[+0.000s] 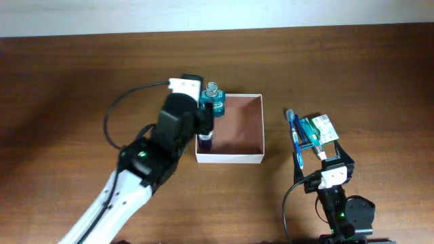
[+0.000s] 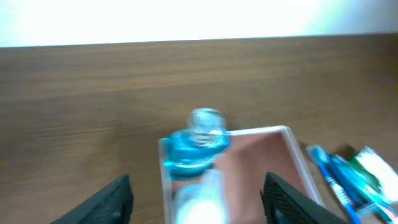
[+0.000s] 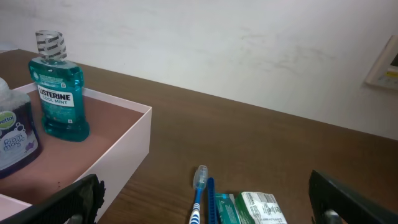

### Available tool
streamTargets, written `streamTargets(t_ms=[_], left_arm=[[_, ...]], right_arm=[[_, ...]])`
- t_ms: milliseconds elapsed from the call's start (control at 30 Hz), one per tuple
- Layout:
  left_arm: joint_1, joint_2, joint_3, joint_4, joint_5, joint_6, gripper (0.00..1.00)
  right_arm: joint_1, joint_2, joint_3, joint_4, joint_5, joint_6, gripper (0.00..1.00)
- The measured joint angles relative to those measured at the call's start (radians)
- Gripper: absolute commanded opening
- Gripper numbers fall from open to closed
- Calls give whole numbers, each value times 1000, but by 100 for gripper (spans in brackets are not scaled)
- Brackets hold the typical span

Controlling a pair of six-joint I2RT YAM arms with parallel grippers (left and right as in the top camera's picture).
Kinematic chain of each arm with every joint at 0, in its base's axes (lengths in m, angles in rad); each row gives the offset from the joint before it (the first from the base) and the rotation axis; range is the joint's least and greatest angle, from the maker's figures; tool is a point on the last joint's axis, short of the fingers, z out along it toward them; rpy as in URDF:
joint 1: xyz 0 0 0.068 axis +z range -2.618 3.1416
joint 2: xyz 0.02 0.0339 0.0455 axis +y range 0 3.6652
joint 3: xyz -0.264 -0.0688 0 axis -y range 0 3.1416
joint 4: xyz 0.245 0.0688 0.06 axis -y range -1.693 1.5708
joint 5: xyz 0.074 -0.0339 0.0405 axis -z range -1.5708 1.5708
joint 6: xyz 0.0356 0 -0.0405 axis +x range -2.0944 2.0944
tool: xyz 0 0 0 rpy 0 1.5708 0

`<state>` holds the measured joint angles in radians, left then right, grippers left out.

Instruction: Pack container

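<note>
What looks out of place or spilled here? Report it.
Nothing stands out. The mouthwash and the purple bottle stand upright inside the container, no spill visible. The toothbrushes and packet lie tidy on the table beside it, not yet packed.

The Listerine bottle (image 1: 214,99) and purple bottle (image 1: 205,141) crowd the left edge of the container (image 1: 229,160); its right half lies open.

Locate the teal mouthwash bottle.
Seen from overhead, the mouthwash bottle stands upright in the far-left corner of the container, just behind the purple bottle.
</note>
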<state>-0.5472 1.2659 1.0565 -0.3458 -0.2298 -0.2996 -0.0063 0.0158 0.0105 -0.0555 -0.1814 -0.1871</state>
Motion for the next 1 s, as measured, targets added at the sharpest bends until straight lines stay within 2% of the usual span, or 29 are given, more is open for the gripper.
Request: streamTargets(t_ms=[200, 233, 267, 300, 500, 1000], left_arm=[[138, -10, 0, -73, -69, 1, 79], [166, -10, 0, -79, -75, 1, 84], [195, -10, 0, -85, -79, 2, 98], [222, -10, 0, -93, -83, 6, 99], [334, -10, 0, -148, -98, 0, 99], [343, -10, 0, -171, -100, 0, 99]], right_arm=[[0, 0, 0, 0, 0, 0, 98], [0, 0, 0, 0, 0, 0, 98], [0, 0, 0, 0, 0, 0, 98], [0, 0, 0, 0, 0, 0, 98], [0, 0, 0, 0, 0, 1, 98], [0, 0, 0, 0, 0, 0, 98]])
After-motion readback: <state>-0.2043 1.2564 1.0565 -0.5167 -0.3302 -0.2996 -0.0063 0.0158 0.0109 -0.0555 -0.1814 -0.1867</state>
